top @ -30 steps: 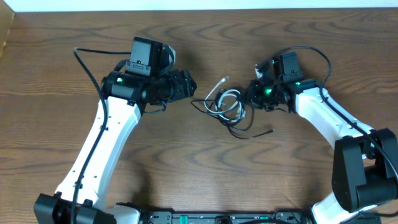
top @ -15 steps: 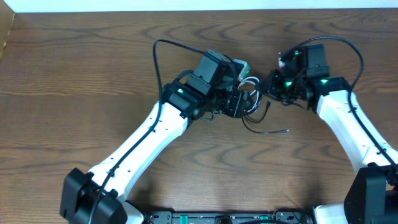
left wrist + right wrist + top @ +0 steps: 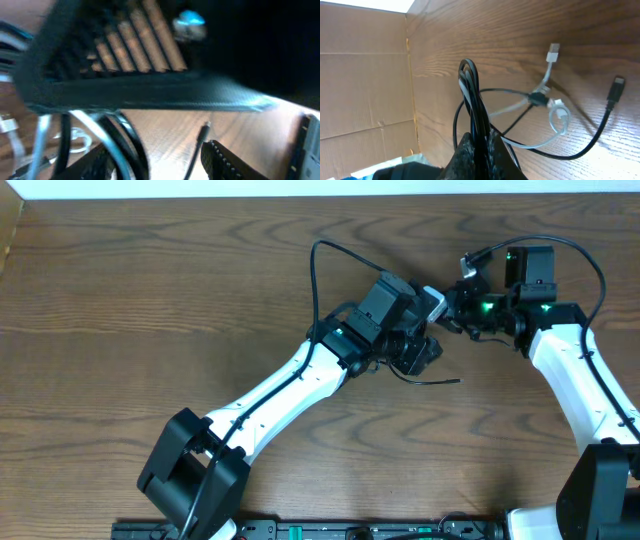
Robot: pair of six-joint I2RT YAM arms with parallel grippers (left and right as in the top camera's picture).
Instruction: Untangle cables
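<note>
Crossing at a small knot right of centre in the right wrist view, the cables (image 3: 474, 97) are not yet separated. The white cable (image 3: 553, 52) runs from its flat plug at the upper right down into that knot and curls into a small loop below it. The black cable (image 3: 616, 93) sweeps from its plug at the right edge along the lower frame and passes through the same spot. Both cords gather into tight loops at centre, where the right gripper (image 3: 480, 142) is clamped together on the foot of the bundle; the plug ends hang above the tabletop (image 3: 520, 30). In the overhead view the bundle sits upper right of centre, between the two arms, with only a black tail showing against the wood. The left gripper (image 3: 418, 352) is just beside it. Its wrist view is blurred, with loops at the lower left, but its fingers are apart, not gripping. By my reading the untangling is barely begun: the cords have yet to be drawn apart and laid separately.
</note>
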